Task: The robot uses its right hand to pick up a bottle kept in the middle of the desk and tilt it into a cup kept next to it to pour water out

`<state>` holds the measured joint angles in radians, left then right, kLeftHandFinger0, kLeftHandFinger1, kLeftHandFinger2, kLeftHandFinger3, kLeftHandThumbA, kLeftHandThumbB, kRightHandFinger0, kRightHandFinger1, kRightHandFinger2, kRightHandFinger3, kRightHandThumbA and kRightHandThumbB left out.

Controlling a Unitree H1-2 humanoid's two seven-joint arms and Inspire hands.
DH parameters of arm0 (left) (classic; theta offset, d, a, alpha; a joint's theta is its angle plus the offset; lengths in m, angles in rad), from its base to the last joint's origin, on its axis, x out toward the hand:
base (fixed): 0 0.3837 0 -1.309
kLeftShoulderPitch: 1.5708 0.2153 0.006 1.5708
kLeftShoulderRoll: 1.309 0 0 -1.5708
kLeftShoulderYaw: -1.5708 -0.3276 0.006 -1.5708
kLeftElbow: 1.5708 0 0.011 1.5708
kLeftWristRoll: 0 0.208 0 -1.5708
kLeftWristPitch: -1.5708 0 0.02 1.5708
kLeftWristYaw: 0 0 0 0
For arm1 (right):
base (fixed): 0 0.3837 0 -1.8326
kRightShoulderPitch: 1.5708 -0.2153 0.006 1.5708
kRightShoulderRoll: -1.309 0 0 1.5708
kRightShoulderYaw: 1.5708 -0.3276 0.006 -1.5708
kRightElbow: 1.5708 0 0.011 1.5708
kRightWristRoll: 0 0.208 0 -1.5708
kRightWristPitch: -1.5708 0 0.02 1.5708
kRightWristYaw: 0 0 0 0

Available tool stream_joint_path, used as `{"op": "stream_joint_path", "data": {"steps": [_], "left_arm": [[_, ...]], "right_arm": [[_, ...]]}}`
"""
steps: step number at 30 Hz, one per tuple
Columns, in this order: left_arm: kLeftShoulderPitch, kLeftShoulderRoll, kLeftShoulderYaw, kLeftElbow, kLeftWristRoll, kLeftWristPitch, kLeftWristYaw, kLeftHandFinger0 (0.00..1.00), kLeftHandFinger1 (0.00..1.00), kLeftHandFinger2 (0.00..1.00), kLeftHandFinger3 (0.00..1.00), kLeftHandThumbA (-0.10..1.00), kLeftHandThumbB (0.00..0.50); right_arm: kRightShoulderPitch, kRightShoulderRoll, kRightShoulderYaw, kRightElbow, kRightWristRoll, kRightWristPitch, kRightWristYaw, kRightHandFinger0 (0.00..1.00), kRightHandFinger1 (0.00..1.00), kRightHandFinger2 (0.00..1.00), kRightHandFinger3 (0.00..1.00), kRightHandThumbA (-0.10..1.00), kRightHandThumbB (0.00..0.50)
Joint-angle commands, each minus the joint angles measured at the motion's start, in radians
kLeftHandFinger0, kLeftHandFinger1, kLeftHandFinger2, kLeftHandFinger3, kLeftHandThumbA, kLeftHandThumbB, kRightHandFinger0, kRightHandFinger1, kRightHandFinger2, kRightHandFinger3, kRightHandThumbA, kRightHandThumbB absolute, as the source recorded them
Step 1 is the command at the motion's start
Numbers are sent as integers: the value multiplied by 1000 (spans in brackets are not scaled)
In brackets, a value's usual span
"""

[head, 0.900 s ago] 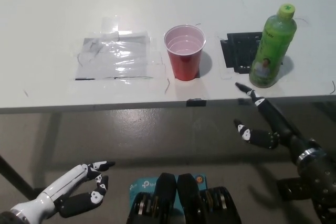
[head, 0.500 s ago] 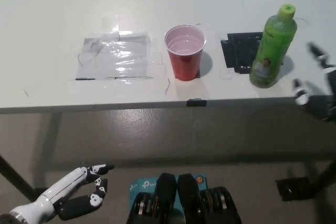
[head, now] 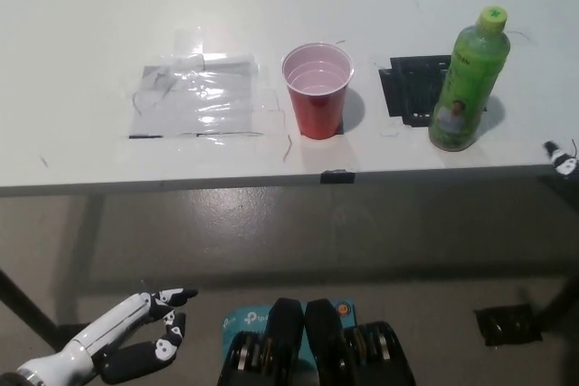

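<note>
White desk (head: 90, 6) fills the upper part of the head view, its front edge running across the frame just below the middle. Green bottle (head: 467, 79) stands upright on the desk toward the right, cap on, its base just in front of a black square patch (head: 412, 89) on the surface. Nothing is touching the bottle. Red cup (head: 317, 89) stands upright to the bottle's left, mouth open upward, well apart from the bottle with the black square patch between them. Left of the cup lies a flat sheet of clear plastic (head: 199, 98), taped down and glinting. A small dark tab (head: 337, 175) sits on the desk's front edge below the cup. Right hand (head: 563, 162): only a black fingertip with a white mark shows at the extreme right border, at about the level of the desk edge, to the right of and lower than the bottle, not in contact with it. The rest of the hand is out of frame, so whether its fingers are spread or closed cannot be told. Left hand (head: 136, 343): resting low at lower left, below desk level, forearm angled up toward the right, fingers extended and slightly apart, holding nothing.
</note>
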<state>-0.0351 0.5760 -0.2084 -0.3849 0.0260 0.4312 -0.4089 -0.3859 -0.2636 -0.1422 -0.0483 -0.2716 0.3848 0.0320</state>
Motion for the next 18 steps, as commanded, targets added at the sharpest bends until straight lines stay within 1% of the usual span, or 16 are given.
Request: {"op": "stream_joint_path", "data": {"steps": [1, 2, 5, 6, 8, 9, 10, 12, 16, 18], "left_arm": [[14, 7, 6, -33, 4, 7, -12, 993, 1000, 1000, 1000, 973, 291], [12, 8, 5, -32, 7, 8, -14, 994, 1000, 1000, 1000, 976, 296], [11, 7, 6, -33, 7, 9, -15, 994, 1000, 1000, 1000, 979, 296], [10, 4, 8, -32, 5, 16, -13, 995, 1000, 1000, 1000, 976, 309], [9, 5, 7, -33, 8, 21, -15, 1000, 1000, 1000, 1000, 987, 316], [9, 7, 6, -34, 10, 20, -16, 1000, 1000, 1000, 1000, 992, 307], [9, 7, 6, -35, 9, 24, -17, 1000, 1000, 1000, 1000, 991, 309], [10, 8, 8, -36, 7, 24, -19, 1000, 1000, 1000, 1000, 986, 294], [9, 11, 6, -40, 11, 27, -21, 1000, 1000, 1000, 1000, 988, 311], [9, 11, 7, -34, 6, 24, -24, 1000, 1000, 1000, 1000, 987, 311]], "right_arm": [[-77, -43, 42, 12, -54, 85, 33, 1000, 1000, 1000, 1000, 896, 469], [-104, -37, 58, 28, -49, 85, 34, 1000, 1000, 1000, 1000, 909, 500], [-144, -29, 76, 55, -38, 85, 40, 1000, 1000, 1000, 1000, 916, 500], [-167, -32, 90, 79, -31, 85, 46, 1000, 1000, 1000, 1000, 934, 500], [-196, -42, 116, 113, -31, 80, 53, 1000, 1000, 1000, 1000, 961, 500], [-212, -50, 133, 136, -35, 76, 60, 1000, 1000, 1000, 1000, 977, 500], [-222, -58, 151, 145, -45, 80, 64, 1000, 1000, 1000, 1000, 981, 500], [-234, -69, 174, 152, -51, 83, 71, 1000, 1000, 1000, 1000, 981, 500], [-251, -87, 208, 182, -66, 80, 63, 1000, 1000, 1000, 1000, 966, 500], [-259, -85, 208, 216, -59, 75, 53, 1000, 1000, 1000, 1000, 953, 500]]}}
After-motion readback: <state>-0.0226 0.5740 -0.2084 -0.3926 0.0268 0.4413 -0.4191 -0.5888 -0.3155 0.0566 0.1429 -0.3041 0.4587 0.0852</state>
